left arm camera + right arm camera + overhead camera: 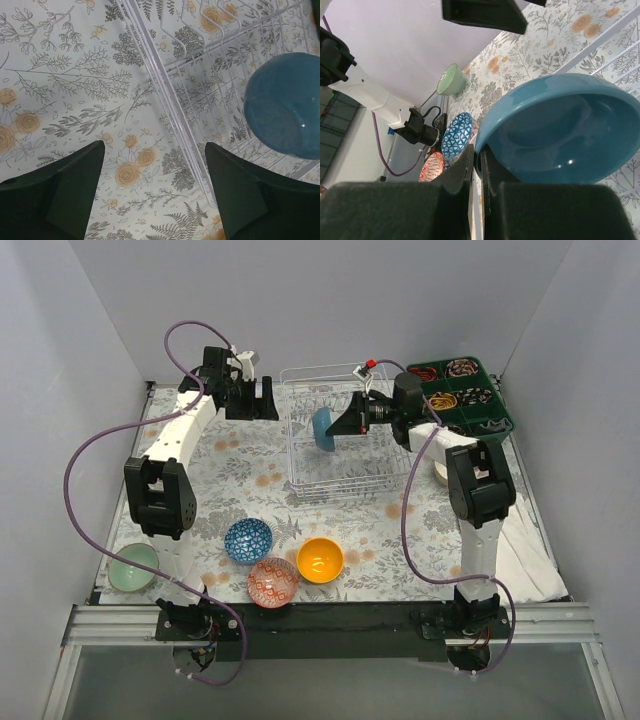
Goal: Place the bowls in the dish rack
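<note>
Surface: flowered cloth (230, 475) over a table, with plain pale walls on three sides.
Blue bowl (323, 430): held on edge above the middle of the dish rack (340, 486), with its hollow turned toward the right arm. I cannot tell whether it touches the wires.
Right claw (337, 427): closed to a narrow pinch on the blue bowl's rim, one finger inside and one outside, as the right wrist view shows.
Left claw (268, 400): spread wide and holding nothing, high over the cloth just beside the rack's left wall.
Waiting bowls: blue-patterned bowl (248, 540), red-and-white bowl (273, 581) and orange bowl (320, 560) sit close together near the front edge. The mint bowl (133, 567) is at the front left corner, and the cream bowl (439, 471) is half hidden behind the right arm.
Stage: first bowl being set in, by my reading. Five remain outside the rack.
Risk, grip: only the thin glazed rim is pinched, so the bowl could swivel or slide out.
Risk, release: if let go before it sits between prongs, it would likely fall flat or roll.
Risk, rack: light wire with nothing bracing it. A sideways push from the bowl could shove it across the cloth.
</note>
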Robot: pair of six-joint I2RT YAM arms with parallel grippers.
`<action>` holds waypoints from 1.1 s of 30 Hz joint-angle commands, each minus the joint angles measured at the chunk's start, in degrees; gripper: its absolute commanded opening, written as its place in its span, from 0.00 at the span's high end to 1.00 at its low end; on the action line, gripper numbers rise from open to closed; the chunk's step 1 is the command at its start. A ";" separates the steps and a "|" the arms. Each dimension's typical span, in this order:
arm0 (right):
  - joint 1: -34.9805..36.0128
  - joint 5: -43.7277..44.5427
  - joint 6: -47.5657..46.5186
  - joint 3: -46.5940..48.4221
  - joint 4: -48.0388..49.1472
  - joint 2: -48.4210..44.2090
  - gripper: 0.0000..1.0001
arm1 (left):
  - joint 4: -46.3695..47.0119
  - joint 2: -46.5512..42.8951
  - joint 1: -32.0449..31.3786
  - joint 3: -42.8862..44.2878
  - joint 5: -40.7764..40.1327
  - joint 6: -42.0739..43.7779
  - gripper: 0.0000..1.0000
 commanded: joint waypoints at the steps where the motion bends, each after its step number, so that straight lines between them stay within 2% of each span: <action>1: -0.06 0.45 10.47 5.23 17.48 4.22 0.99 | -1.19 -1.22 0.64 2.06 -1.40 3.93 0.18; 11: -0.15 0.81 9.06 9.37 15.73 12.14 0.99 | -0.22 0.10 0.73 2.15 -2.29 3.50 0.17; 22: -0.24 2.57 6.16 6.47 13.79 13.64 0.99 | -0.05 1.77 0.65 4.34 -2.64 3.15 0.17; 33: -0.15 3.27 5.11 6.12 12.74 16.71 0.99 | 0.48 0.54 0.73 1.80 -2.73 3.06 0.17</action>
